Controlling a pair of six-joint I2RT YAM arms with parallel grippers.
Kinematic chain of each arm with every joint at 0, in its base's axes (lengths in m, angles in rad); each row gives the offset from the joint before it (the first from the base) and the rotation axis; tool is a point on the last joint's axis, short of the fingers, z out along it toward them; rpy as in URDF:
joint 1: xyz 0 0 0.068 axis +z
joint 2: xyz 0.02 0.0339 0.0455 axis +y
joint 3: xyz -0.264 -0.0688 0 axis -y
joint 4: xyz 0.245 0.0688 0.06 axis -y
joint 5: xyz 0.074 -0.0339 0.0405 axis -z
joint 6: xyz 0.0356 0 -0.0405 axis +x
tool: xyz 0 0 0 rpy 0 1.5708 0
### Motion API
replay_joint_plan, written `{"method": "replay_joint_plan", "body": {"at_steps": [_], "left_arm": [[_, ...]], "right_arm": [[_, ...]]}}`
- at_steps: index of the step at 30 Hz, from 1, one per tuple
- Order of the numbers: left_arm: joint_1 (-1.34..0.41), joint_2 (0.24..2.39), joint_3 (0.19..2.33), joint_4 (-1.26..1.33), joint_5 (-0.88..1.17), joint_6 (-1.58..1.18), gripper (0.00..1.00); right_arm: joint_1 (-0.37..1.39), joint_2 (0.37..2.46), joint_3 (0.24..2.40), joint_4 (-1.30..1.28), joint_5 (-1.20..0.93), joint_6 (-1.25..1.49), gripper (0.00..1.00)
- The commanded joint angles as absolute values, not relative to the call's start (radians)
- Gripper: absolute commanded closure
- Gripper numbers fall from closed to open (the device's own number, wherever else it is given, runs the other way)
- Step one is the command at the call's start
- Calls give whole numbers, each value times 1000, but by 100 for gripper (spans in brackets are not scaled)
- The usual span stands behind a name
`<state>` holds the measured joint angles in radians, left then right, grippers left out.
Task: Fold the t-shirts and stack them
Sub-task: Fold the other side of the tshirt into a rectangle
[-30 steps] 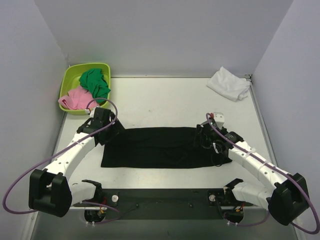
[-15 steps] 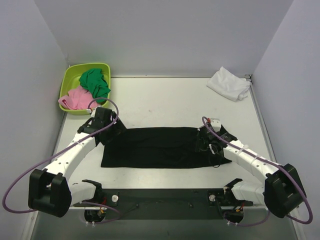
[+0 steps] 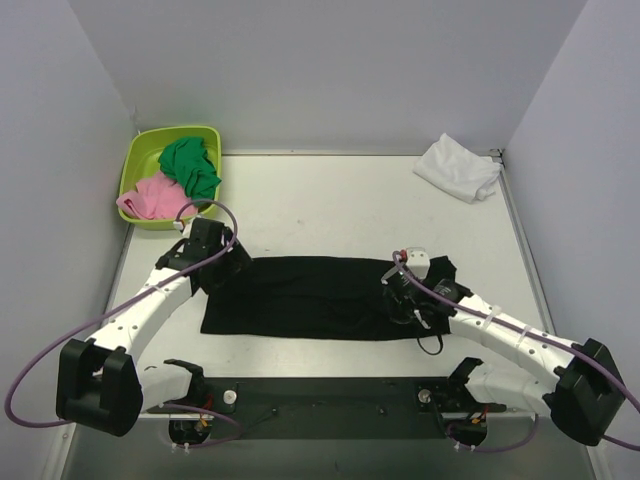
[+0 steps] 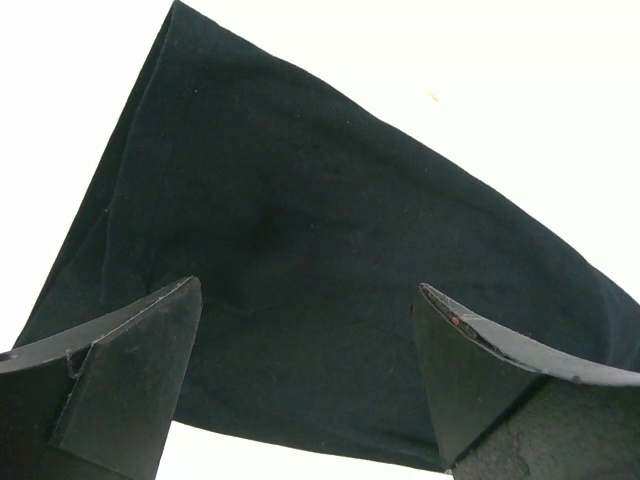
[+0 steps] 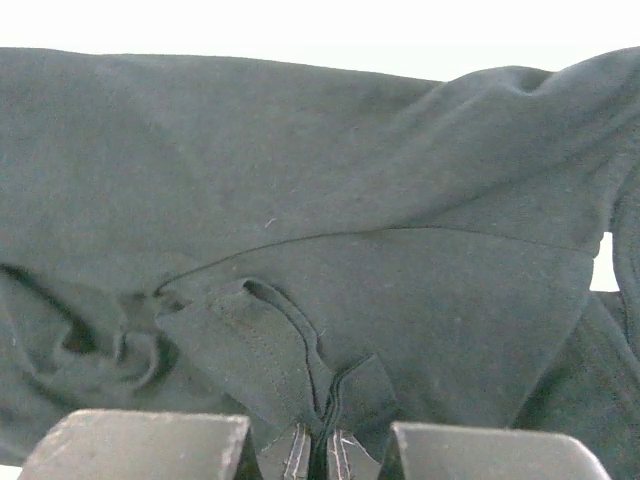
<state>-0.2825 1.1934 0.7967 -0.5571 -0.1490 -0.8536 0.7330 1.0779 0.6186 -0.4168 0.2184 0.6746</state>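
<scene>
Clenching a fold of the large black cloth t-shirt [image 3: 300, 295] at its right end is the right gripper [image 5: 320, 448]; the left gripper [image 4: 305, 320] hangs, jaws spread, over its left end.

Pale lavender walls [image 3: 330, 70] (three sides); white table [image 3: 330, 205]; even light

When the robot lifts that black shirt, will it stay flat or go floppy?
Probably floppy: the black shirt bunches into soft folds where the right tool pinches it. It would likely sag and drag, not lift flat.
</scene>
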Motion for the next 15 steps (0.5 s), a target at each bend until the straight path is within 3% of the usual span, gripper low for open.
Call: {"method": "replay_joint_plan", "body": {"at_steps": [1,2,4,5,15], "left_arm": [[-282,1155,790,-508,-147,-851,4],[-285,1157,788,-506,-147,-853,4],[-285,1151,781,-503,-144,-854,4],[-285,1150,776,-503,-143,-856,4],[-301,1144,765,-491,-137,-859,4]], "right_arm": [[853,1071,600,-589,279,770,92],[871,1074,598,-601,288,787,68],[923,1094,597,-636,296,834,33],[939,1103,606,-656,337,854,2],[908,1100,761,-727,561,879,0]]}}
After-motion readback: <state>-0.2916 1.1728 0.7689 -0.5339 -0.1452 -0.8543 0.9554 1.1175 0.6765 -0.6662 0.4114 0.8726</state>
